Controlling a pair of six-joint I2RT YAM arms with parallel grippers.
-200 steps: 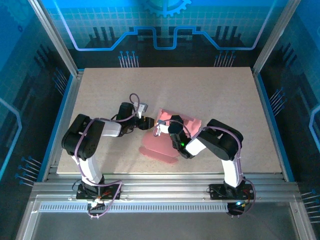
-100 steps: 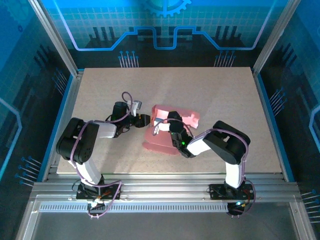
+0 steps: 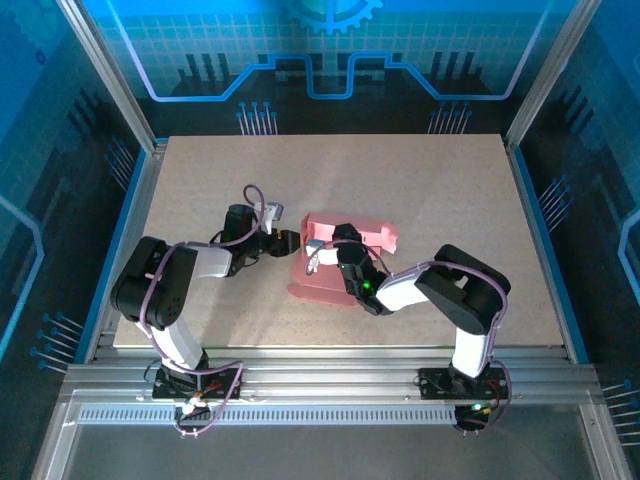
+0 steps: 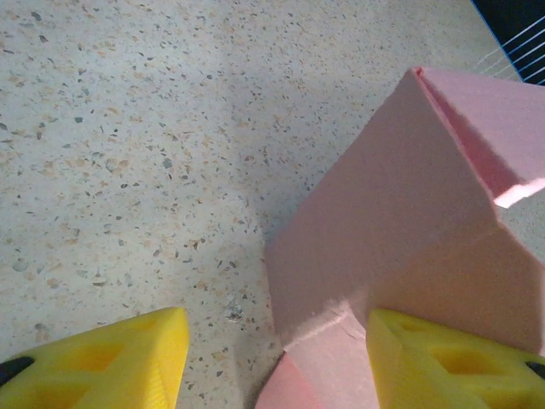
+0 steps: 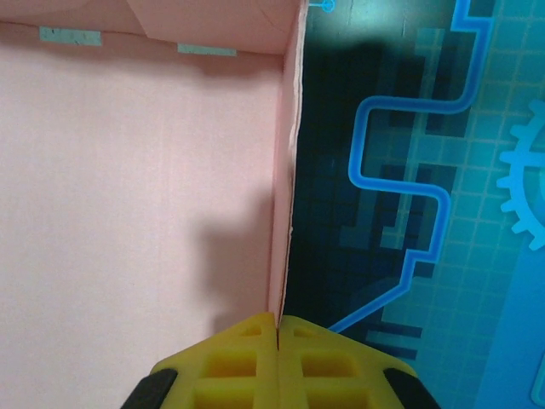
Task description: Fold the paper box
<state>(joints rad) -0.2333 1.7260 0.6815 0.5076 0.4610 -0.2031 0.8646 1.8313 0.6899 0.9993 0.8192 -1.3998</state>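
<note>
Top external: both arms bend inward, right gripper pinching paper box.

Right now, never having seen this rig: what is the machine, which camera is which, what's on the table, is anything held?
Two small robot arms are bolted at the near edge of a table. The wide picture comes from a fixed camera above and behind them, with the left arm on its left. The other two pictures come from cameras on the wrists, looking out past each arm's own yellow fingers. On the table is the paper box, a pink creased card, partly folded, with one panel raised. The right gripper is shut. The thin edge of a pink panel runs straight into its closed fingers, so it seems to pinch the card. The left gripper is open beside the box, one finger over bare table and the other over the card's edge, gripping nothing.
</note>
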